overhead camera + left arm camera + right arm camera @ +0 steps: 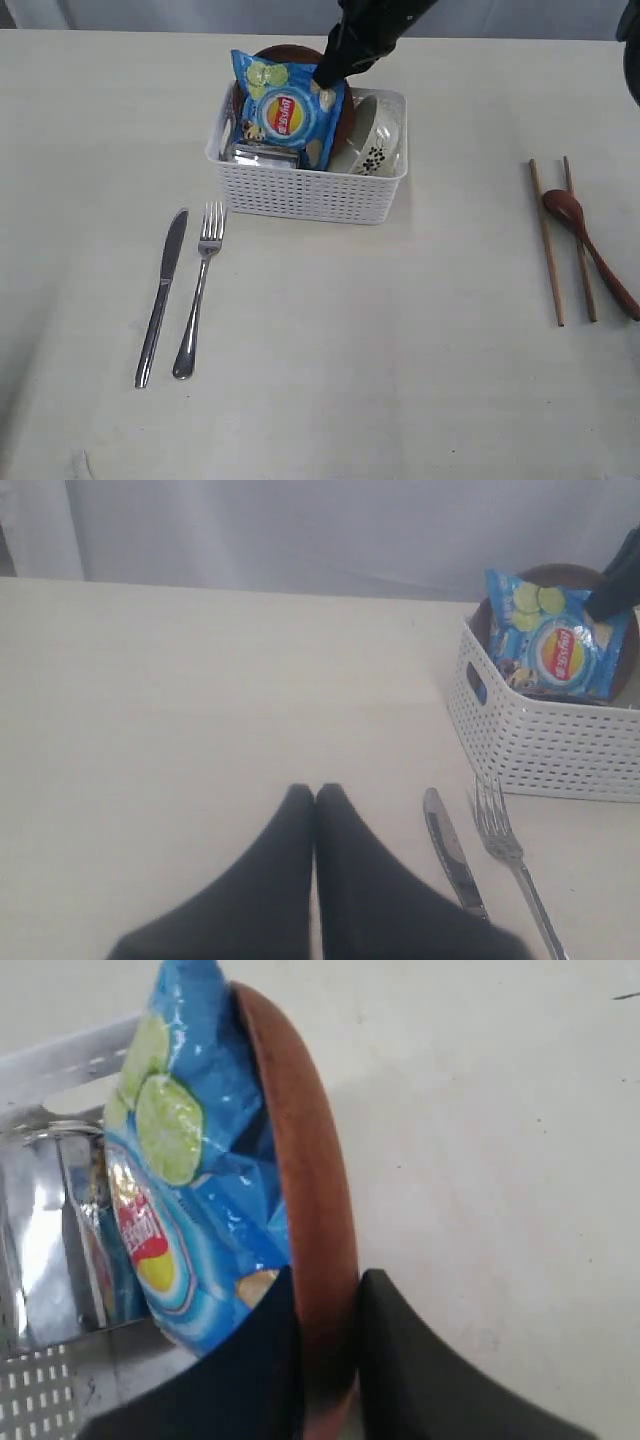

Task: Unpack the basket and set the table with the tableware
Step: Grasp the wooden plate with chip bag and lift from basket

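The white perforated basket (305, 190) stands at the table's far middle. Inside it the small brown plate (305, 1210) stands on edge behind the blue chip bag (285, 110), and my right gripper (325, 1285) is shut on the plate's rim, one finger on each side. The steel cup (262, 153) and the pale bowl (375, 145) also lie in the basket. The knife (160, 298) and fork (200, 290) lie side by side on the table (400, 380). The chopsticks (547, 240) and dark spoon (590, 245) lie at the right. My left gripper (315, 792) is shut and empty above bare table beside the knife (452, 852).
The chip bag (190, 1190) leans against the plate's face, touching the inner right finger. The cup (45, 1240) lies beside it. The fork (510, 860) lies close to the basket's (550, 740) front wall.
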You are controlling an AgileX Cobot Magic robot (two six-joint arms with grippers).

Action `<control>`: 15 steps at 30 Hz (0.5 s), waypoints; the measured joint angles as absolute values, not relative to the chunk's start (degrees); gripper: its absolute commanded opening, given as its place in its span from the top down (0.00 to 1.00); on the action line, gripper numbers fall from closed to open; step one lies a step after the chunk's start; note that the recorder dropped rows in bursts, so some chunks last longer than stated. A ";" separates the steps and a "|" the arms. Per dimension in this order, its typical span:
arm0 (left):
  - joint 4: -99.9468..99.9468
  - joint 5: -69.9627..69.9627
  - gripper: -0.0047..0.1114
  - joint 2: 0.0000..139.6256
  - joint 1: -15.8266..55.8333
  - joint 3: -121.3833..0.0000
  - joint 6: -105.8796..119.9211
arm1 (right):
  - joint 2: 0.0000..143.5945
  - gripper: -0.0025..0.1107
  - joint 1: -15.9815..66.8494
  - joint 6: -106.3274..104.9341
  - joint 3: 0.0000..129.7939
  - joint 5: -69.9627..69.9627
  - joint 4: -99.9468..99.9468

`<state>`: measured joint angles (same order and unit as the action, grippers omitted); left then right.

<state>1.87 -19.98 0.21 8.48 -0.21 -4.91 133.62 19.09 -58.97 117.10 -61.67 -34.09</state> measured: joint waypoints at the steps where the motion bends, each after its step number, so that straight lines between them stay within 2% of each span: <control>1: 1.87 -19.98 0.96 0.21 8.48 -0.21 -4.91 | 133.62 0.98 19.09 -59.15 117.10 -61.47 -33.86; 15: 1.87 -19.98 0.96 0.21 8.48 -0.21 -4.91 | 126.42 0.98 17.88 -56.61 121.48 -59.75 -32.04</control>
<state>1.87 -19.98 0.21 8.48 -0.21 -4.91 126.42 17.88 -56.61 121.48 -59.75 -32.04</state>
